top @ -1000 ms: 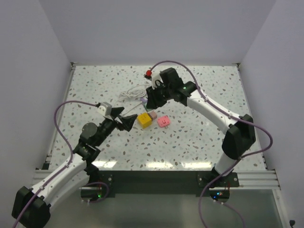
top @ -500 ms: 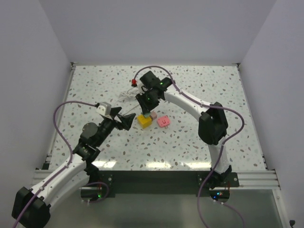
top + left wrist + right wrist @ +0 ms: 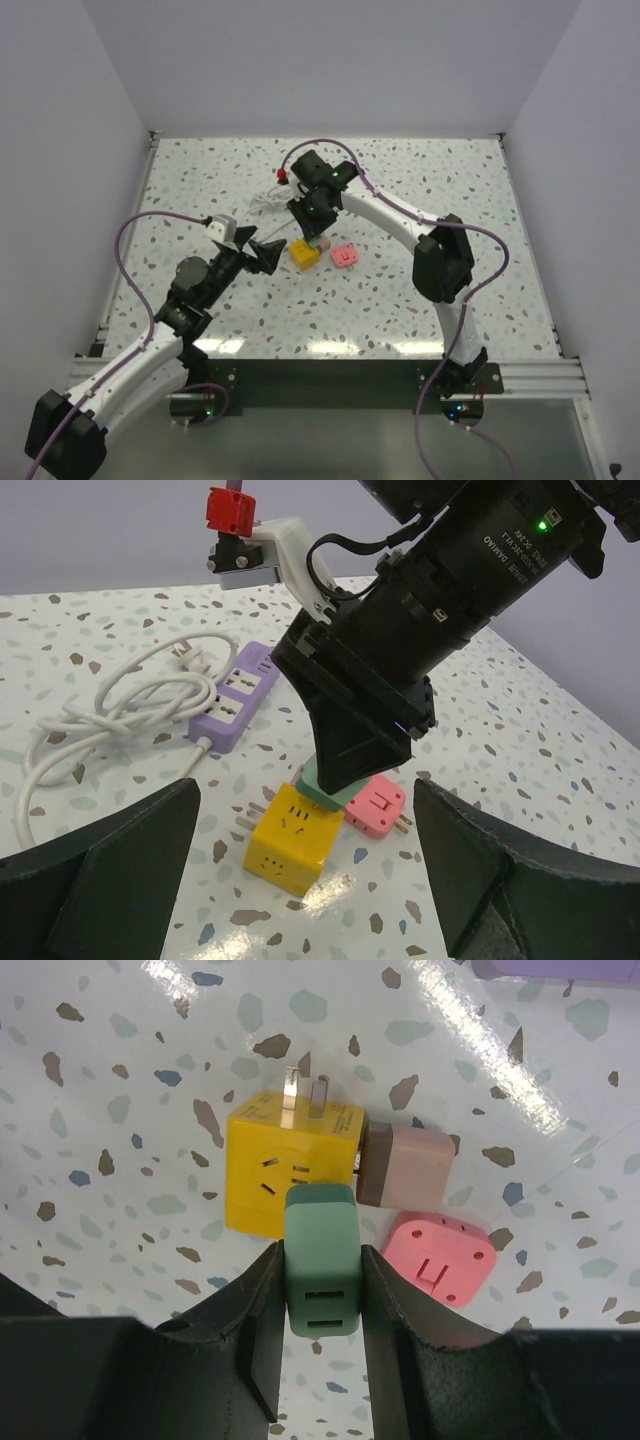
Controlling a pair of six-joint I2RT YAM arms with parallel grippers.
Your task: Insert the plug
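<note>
Green plug (image 3: 321,1260), clamped in our right gripper (image 3: 312,222), has swung over to hang right over the yellow cube socket (image 3: 290,1172), so we judge insertion next; our left gripper (image 3: 272,253) waits beside it, fingers apart.

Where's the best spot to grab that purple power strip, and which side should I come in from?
Take the purple power strip around mid-body, pinching across its narrow width on the two long sides and coming down from above. It lies flat, so only those sides offer opposing faces. Its white cord leaves the near end and coils to the left, so that end is probably best avoided.
</note>
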